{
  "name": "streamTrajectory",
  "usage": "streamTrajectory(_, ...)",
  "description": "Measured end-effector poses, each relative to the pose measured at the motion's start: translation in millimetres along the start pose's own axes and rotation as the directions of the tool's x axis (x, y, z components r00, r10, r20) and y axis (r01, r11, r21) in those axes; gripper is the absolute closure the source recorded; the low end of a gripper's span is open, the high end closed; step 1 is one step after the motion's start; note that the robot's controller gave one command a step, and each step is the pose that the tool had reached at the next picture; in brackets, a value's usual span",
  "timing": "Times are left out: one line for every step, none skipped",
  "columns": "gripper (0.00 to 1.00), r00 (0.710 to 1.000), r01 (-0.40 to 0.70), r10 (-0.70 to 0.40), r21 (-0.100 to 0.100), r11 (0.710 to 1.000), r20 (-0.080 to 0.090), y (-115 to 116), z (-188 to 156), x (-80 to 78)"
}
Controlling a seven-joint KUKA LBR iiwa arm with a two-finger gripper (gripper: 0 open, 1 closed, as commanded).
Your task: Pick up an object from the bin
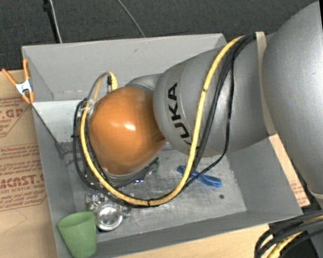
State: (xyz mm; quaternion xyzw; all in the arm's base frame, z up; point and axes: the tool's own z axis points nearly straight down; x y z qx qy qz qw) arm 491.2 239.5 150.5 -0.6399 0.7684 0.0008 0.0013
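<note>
Item 1. A light green plastic cup (pixel 79 233) lies on its side, wide end towards the far side, in the near left corner of the grey metal bin (pixel 181 232), close against the near wall.

Item 2. Just to the right of the cup, touching or almost touching it, lies a shiny silver round piece (pixel 108 215). Its exact kind cannot be made out. A few small glinting bits lie just beyond it, too small to identify.

Item 3. Further right, near the middle of the bin floor, lies a thin blue object (pixel 202 176). It is well apart from the cup and partly crossed by a yellow cable (pixel 159 199) looped from the robot.

Item 4. The tool (pixel 101 196) is low over the left part of the floor. It is just beyond the silver round piece, the nearest thing to it, with the green cup next nearest. The robot's orange cover (pixel 123 130) sits over it. Whether the tool is released, clenched or grasping anything cannot be told.

Item 5. The grey arm (pixel 217 106) enters across the bin's right edge and spans the middle and far part of the bin. Black and yellow cables run along it and ring the orange cover.
</note>
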Motion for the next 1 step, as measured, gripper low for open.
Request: streamTrajectory(1.0, 1.0, -0.002, 0.002, 0.001, 1.0, 0.0, 0.1, -9.7, -1.2)
